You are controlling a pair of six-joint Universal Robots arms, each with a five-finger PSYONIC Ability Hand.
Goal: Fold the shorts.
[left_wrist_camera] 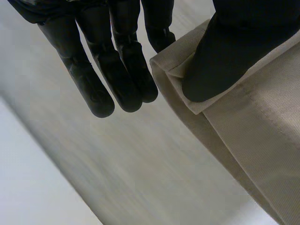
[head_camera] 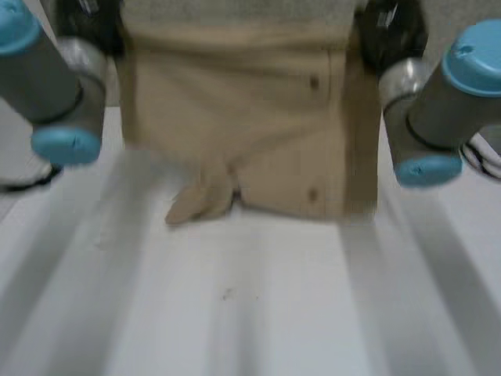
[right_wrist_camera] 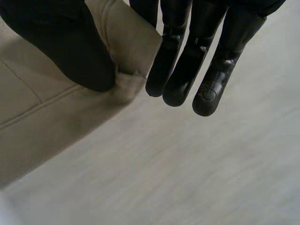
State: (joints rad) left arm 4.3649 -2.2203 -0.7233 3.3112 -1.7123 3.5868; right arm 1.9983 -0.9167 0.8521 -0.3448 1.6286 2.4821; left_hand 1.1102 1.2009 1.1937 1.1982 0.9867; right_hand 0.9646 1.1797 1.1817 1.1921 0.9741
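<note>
Shorts (head_camera: 250, 133) pinched by left hand (left_wrist_camera: 220, 56) and right hand (right_wrist_camera: 61, 47).

Bare white table (head_camera: 258, 329); small dark speck (head_camera: 227, 295) on it, mid-surface.

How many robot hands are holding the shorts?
2. The left hand pinches one corner of the shorts under its thumb; the right hand pinches another corner.

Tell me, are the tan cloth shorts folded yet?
Not neatly folded. The tan cloth shorts stretch wide between the left hand and right hand, each pinching a corner; a rumpled flap sticks out at the near edge.
</note>
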